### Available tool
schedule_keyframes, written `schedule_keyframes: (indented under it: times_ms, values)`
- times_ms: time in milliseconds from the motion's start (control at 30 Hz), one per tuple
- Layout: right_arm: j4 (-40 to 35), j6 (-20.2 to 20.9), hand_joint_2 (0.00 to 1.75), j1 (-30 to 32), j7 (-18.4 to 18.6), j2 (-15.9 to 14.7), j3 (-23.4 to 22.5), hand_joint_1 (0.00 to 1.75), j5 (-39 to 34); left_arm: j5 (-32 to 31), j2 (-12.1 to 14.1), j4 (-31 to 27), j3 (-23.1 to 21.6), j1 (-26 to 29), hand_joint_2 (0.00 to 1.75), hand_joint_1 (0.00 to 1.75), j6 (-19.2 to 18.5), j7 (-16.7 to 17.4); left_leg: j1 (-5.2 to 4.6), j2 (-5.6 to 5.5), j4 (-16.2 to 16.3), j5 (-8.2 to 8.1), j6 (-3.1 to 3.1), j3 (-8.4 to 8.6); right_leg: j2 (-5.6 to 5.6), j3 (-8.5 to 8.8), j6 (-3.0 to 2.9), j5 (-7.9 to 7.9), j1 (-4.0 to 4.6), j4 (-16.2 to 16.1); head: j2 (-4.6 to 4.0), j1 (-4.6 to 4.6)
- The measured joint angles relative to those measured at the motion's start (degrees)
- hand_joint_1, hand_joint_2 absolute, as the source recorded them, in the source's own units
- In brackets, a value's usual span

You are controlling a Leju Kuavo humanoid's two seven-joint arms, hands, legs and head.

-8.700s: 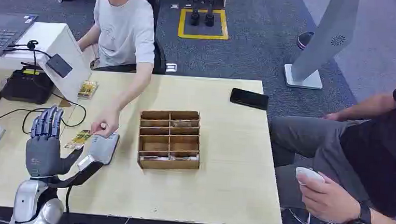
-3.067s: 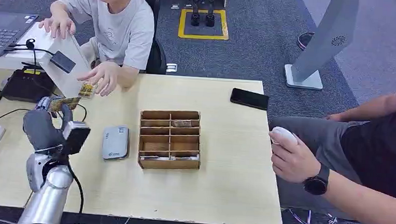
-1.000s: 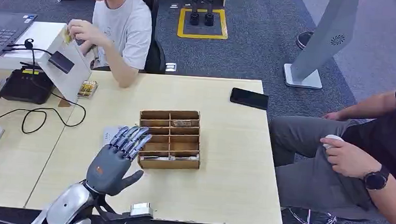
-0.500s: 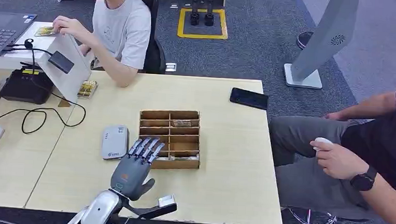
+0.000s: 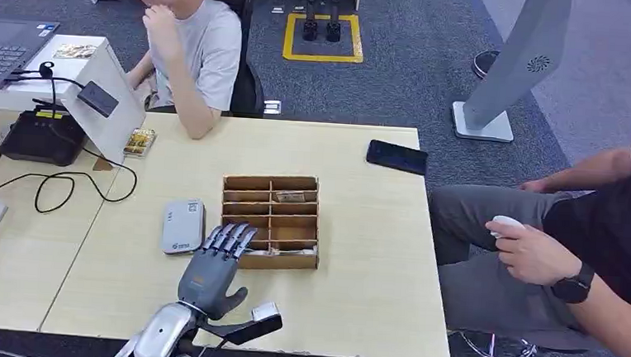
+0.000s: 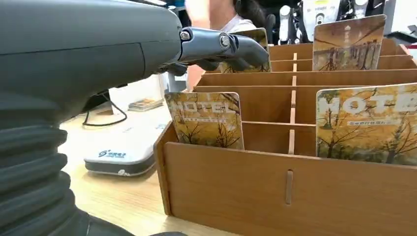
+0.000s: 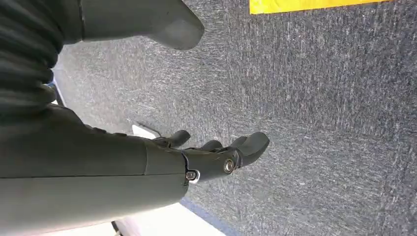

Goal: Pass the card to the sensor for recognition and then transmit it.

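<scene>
My left hand (image 5: 214, 270) is open, with its fingers stretched out flat and reaching over the front left corner of the wooden divider box (image 5: 270, 221). It holds nothing. In the left wrist view the fingers (image 6: 231, 46) hover above the box (image 6: 295, 196), where yellow MOTEL cards (image 6: 206, 119) stand upright in the compartments. The grey card sensor (image 5: 183, 226) lies flat on the table just left of the box. One card (image 5: 76, 50) lies on top of the white stand at the far left. My right hand (image 7: 206, 162) hangs over grey carpet, empty and loosely spread.
A person sits behind the table (image 5: 354, 305) at the far left, one hand at their face. Loose cards (image 5: 139, 142) lie by the white stand (image 5: 102, 91). A black phone (image 5: 397, 157) is at the far right edge. A second person sits right, holding a mouse (image 5: 506, 223).
My left hand swung right from the sensor side to the box's front corner, then nearly stopped. The person laid the card on the white stand and drew their hand back to their face.
</scene>
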Motion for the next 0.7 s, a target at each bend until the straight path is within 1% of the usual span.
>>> schedule_keyframes:
  times_ms: [167, 400, 700]
  values:
    - [0.02, 0.02, 1.75, 0.03, 0.33, 0.00, 0.00, 0.00, 0.72, 1.05, -0.22, 0.04, 1.31, -0.24, 1.75, 0.00, 0.70, 0.04, 0.00, 0.00, 0.00, 0.00, 0.00, 0.00, 0.00, 0.00, 0.00, 0.00, 0.00, 0.00, 0.00, 0.00]
    - [0.02, 0.02, 1.75, 0.04, 0.39, 0.00, 0.00, 0.00, 1.12, 1.66, -0.33, 0.04, 3.15, -1.03, 1.75, 0.00, 0.72, 0.15, 0.01, 0.00, 0.00, 0.01, 0.00, 0.01, 0.00, 0.00, 0.00, 0.00, 0.01, 0.00, 0.00, 0.00]
    - [0.02, 0.09, 1.75, 0.04, 0.66, 0.02, 0.00, 0.00, 1.79, 3.78, -1.20, 0.02, 4.35, -0.99, 1.75, 0.00, 0.85, -1.57, 0.00, -0.01, 0.00, 0.00, 0.00, 0.00, 0.00, 0.00, 0.00, 0.00, 0.00, 0.00, 0.00, 0.00]
